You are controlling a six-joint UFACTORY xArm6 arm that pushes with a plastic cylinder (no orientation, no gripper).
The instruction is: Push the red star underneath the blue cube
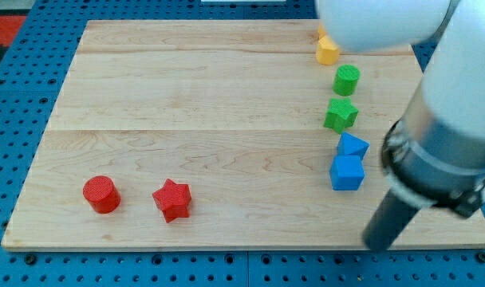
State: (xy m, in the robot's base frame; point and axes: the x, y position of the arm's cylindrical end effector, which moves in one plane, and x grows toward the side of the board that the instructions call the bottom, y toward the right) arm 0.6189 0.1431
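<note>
Starting at the view's left: a red cylinder point(101, 194) sits near the bottom-left corner of the desk point(195, 88), and just to its right, not touching, is the red star point(172, 199). That star is the thing that has to travel. Then there's a long stretch of bare wood before anything else.

Over on the right there's a column of blocks running top to bottom: a yellow block point(327, 51) up at the top edge (partly hidden behind the arm's white body, so I can't really call its shape), a green cylinder point(346, 80), a green star point(340, 115), then a blue block point(352, 146) that looks touching or nearly touching the blue cube point(347, 172) right below it.

No jaws on this end effector, it's just a dark rod, so nothing to open, close or hold. My tip point(376, 244) is down at the bottom right, below and slightly right of the blue cube, near the desk's bottom edge.

The key bit: the star lies far to the left of my tip, at a slightly higher spot in the view. The target spot under the cube is basically next to my tip already. So I'd guess the tip needs to swing all the way round to the star's left side and shove it rightward along the bottom.
</note>
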